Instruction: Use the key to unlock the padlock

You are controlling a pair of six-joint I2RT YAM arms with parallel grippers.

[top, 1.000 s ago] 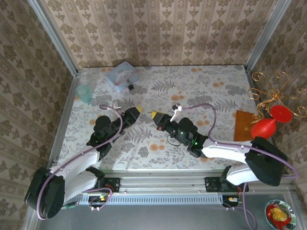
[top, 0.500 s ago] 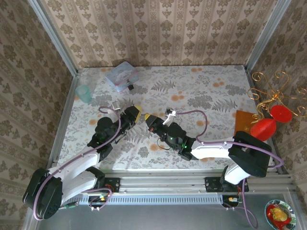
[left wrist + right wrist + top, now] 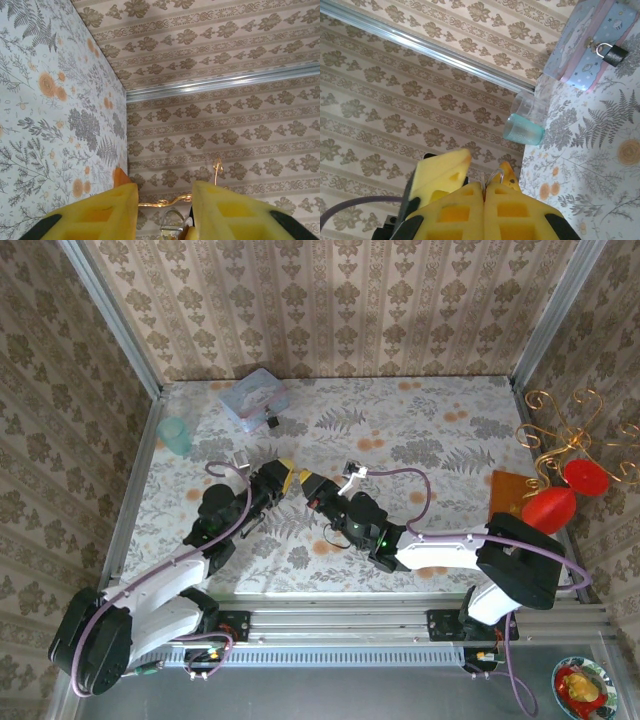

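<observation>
- We saw the right gripper [image 3: 484, 194] with its yellow fingers pressed together. They pinched a silvery key ring [image 3: 496, 176], whose loop poked out above the tips. The key itself we could not make out.
- The left gripper [image 3: 162, 200] stood tip to tip with it near the middle of the floral tablecloth [image 3: 450, 410]. Its fingers were spread, with the ring low in the gap between them. We could not tell whether they touched the ring.
- The padlock [image 3: 613, 53] sat with its shackle hooked at the edge of a pale blue box [image 3: 580, 40]. Both lay near the far left corner, well apart from the two grippers.
- A translucent teal cup [image 3: 176, 436] stood by the left wall, near the box and on the near side of it.
- At the right edge a gold wire stand [image 3: 570, 430] rose over two red bulbs [image 3: 548, 508], just beside a brown mat [image 3: 505, 498]. All three were well apart from the grippers.
</observation>
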